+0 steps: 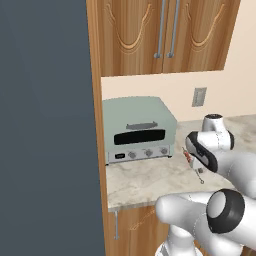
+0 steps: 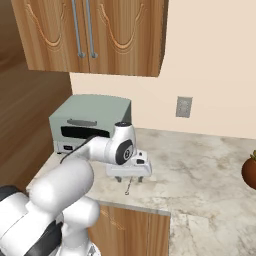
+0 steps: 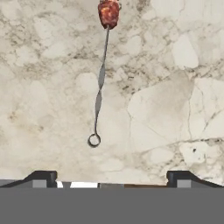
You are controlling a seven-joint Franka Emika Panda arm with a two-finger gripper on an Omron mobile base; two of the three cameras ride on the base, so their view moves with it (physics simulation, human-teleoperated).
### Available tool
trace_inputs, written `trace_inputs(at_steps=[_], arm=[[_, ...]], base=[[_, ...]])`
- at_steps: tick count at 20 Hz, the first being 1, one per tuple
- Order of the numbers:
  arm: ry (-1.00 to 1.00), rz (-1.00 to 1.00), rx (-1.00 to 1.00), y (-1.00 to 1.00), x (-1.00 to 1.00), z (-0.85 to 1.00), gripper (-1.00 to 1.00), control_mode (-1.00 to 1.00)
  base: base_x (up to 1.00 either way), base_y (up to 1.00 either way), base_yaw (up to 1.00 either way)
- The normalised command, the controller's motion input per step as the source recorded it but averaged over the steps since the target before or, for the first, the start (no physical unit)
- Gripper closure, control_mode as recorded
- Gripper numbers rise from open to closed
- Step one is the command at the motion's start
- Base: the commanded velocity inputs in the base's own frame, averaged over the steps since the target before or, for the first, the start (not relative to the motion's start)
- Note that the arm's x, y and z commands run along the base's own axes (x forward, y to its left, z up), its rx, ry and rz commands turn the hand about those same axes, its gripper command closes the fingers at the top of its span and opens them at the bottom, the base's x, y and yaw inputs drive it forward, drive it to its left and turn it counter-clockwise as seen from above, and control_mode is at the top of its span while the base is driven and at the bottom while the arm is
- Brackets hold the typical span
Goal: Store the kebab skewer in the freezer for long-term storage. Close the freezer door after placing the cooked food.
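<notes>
Tool (image 3: 111,177) hangs with its jaws wide apart and empty, just above the kebab skewer (image 3: 101,78), which lies flat on the marble worktop (image 3: 166,109). Step in hand seems the pickup; the next move probably needs lowering over the thin shaft.
</notes>
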Motion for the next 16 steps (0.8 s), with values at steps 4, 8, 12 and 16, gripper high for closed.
trace_inputs(at_steps=[4, 8, 12, 16], arm=[[-0.03, 0.01, 0.00, 0.02, 0.39, -0.18, -1.00, -1.00], [-0.17, 0.00, 0.00, 0.00, 0.31, -0.14, -1.00, -1.00], [-0.12, 0.00, 0.08, 0.00, 0.22, -0.09, -1.00, -1.00], [-0.03, -0.01, 0.13, 0.00, 0.01, -0.11, -1.00, -1.00]], base=[[0.00, 0.00, 0.00], [0.00, 0.00, 0.00], [0.00, 0.00, 0.00], [0.00, 0.00, 0.00]])
